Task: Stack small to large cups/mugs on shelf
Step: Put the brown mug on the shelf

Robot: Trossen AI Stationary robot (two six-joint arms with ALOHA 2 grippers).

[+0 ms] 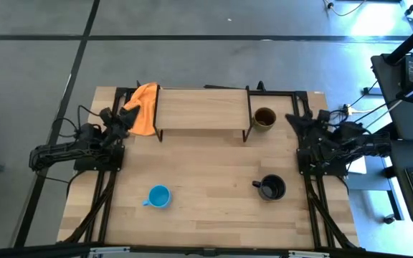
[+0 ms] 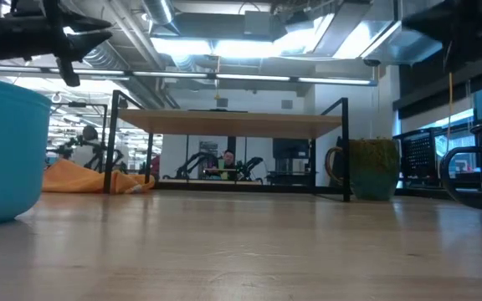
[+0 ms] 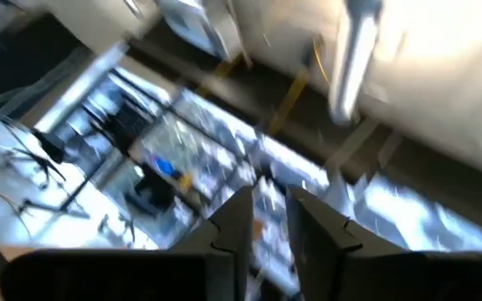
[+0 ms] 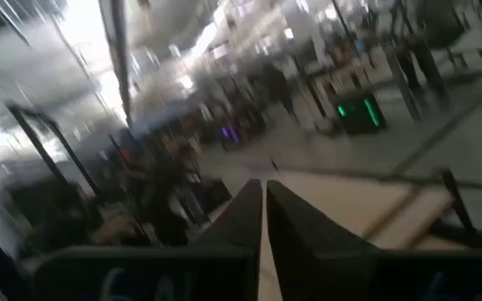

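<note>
While both my arms are moving at the table edges, left gripper (image 1: 126, 117) has a small gap between its fingers, holding nothing; right gripper (image 1: 292, 119) is closed, empty. Large olive-brown mug (image 1: 264, 118) is just beside it, next to the light wooden shelf (image 1: 202, 109). Small light blue mug (image 1: 159, 196) and black mug (image 1: 271, 188) are well apart. I'd grab olive 1st, by the rim, set it flat.

Both arms are dark, jointed and trailing black cables; each ends in flat, wedge-shaped black fingers (image 3: 234, 230).
</note>
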